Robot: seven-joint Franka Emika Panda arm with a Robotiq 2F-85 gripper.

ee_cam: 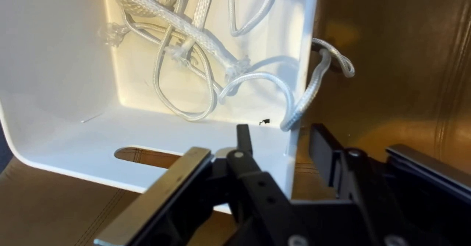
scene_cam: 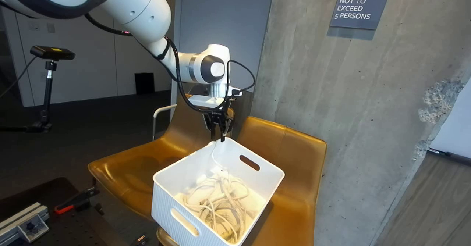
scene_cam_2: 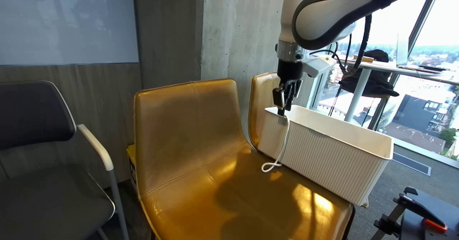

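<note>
Straddling the rim [ee_cam: 308, 29] with jaws apart

The arm [scene_cam: 136, 7] reaches over a tan chair [scene_cam: 294, 135] and a second tan chair [scene_cam: 143, 157] set side by side; I cannot tell whether one seat or both bear the bin [scene_cam_2: 322, 157]. In the bin lies a tangle of pale ropes [ee_cam: 187, 31]. The gripper [ee_cam: 280, 128] points down near a corner of the bin, its jaws released and holding nothing: one finger [ee_cam: 244, 139] inside the rim, the other outside. The cord [scene_cam_2: 287, 132] bends over that rim close by the jaws, part of it in the bin, part down the outer side to a loop [scene_cam_2: 271, 164]. Whether a finger touches it, I cannot tell.

The main risk, as I judge it, is a close that takes rim and cord together; a lift from there would drag or tip the bin, the more so if it sits unevenly. A close slightly off line would pinch bare rim alone. A sideways swing would shove the bin with either finger. If the cord is snarled in the ropes, a pull on it could bring other strands along.
</note>
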